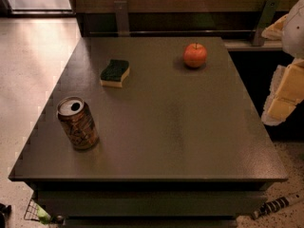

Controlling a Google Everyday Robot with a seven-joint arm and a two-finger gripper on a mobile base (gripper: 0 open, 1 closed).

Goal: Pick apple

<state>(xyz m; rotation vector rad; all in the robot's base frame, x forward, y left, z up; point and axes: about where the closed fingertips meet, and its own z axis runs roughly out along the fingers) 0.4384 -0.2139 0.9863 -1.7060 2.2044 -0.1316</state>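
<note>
The end effector [285, 96] sits at the far right of the camera view, a white and pale-yellow shape partly cut off by the frame. It hangs beyond the right edge of the table [171, 127], over the dark gap beside it. From this angle I cannot tell whether it is spread apart or closed together. It is well apart from everything on the table. The apple [195, 55], round and red-orange with a short dark stem pointing up, rests upright on the far part of the table, right of centre. It is near the back edge and somewhat in from the right edge. A green-topped yellow sponge [115, 72] lies flat to the apple's left, well apart from it. A soda can [78, 123] with its opened top showing stands near the front left corner, leaning slightly in this view and close to the left edge. Between the apple and the table's right edge the surface is bare, as is the broad middle and front right of the tabletop. Behind the back edge runs a dark rail with two metal brackets [121, 15], close behind the apple. Light speckled floor [28, 56] borders the table on the left. A striped rod-like object [278, 205] lies on the floor by the front right corner.
</note>
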